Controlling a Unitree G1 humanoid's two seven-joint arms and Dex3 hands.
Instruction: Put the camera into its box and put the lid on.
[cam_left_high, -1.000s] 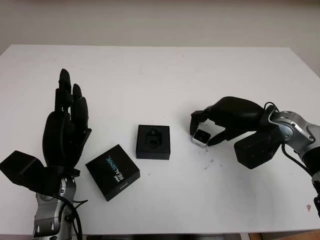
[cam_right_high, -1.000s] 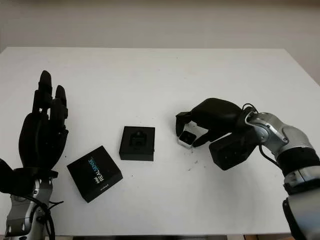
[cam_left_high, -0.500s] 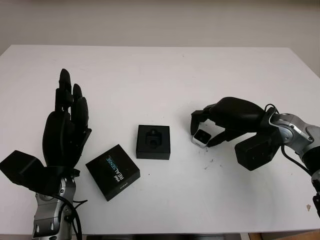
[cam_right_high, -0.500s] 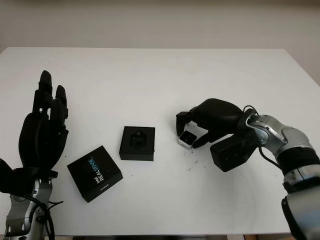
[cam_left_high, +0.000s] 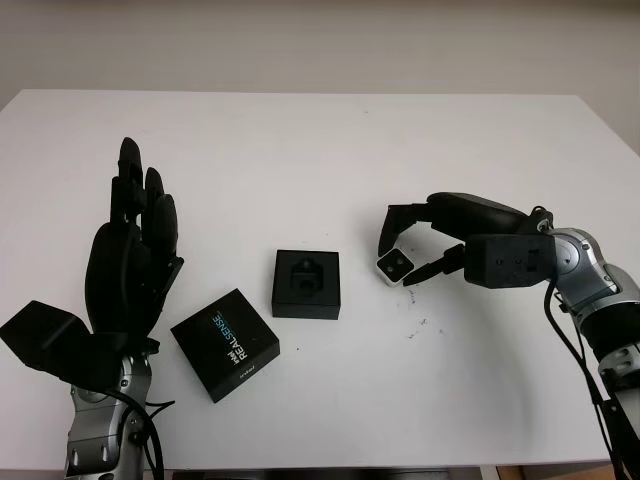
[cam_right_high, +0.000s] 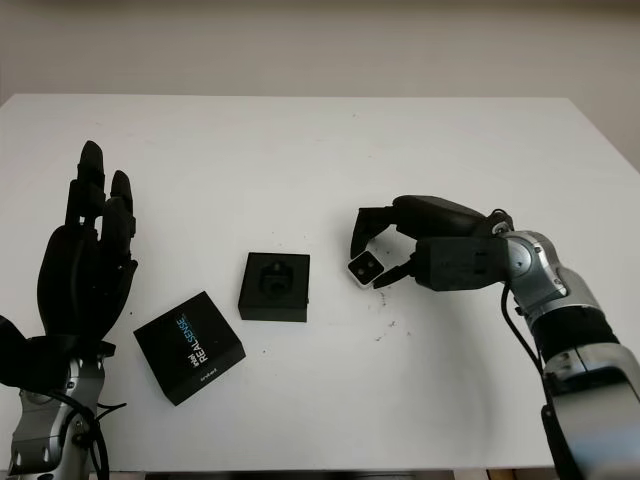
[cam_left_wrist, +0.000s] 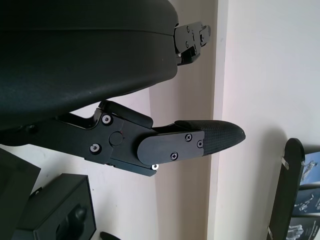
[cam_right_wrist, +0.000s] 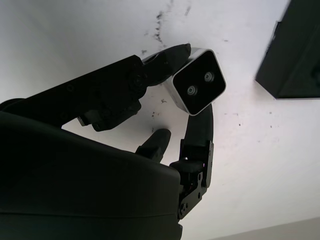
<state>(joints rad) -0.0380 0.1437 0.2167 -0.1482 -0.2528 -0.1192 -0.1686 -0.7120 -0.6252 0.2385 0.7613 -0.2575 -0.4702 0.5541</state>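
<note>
- The right hand (cam_left_high: 405, 255) is off the table to the right of the open box, its fingers (cam_right_wrist: 200, 130) pinched around the small silver-edged camera (cam_left_high: 393, 266), whose dark two-lens face shows towards the wrist view.
- The camera hangs just right of the box (cam_left_high: 306, 284), apart from it and not yet over the moulded recess in its black insert.
- Further left, near the table's front edge, the lid (cam_left_high: 225, 344) with its printed logo lies flat on the white table (cam_left_high: 320, 150), separate from the box.
- The left hand (cam_left_high: 135, 250) is raised at the left side, open and holding nothing, close to the lid.
- Risk, as I judge it: the grip looks like a fingertip pinch on the camera's edges, so the camera could twist or slip during the carry; if it arrives rotated it may sit proud of the recess and stop the lid closing.
- Compared with a second ago, the right hand has turned at the wrist, still holding the camera, without rising; box, lid and left hand are unchanged.
</note>
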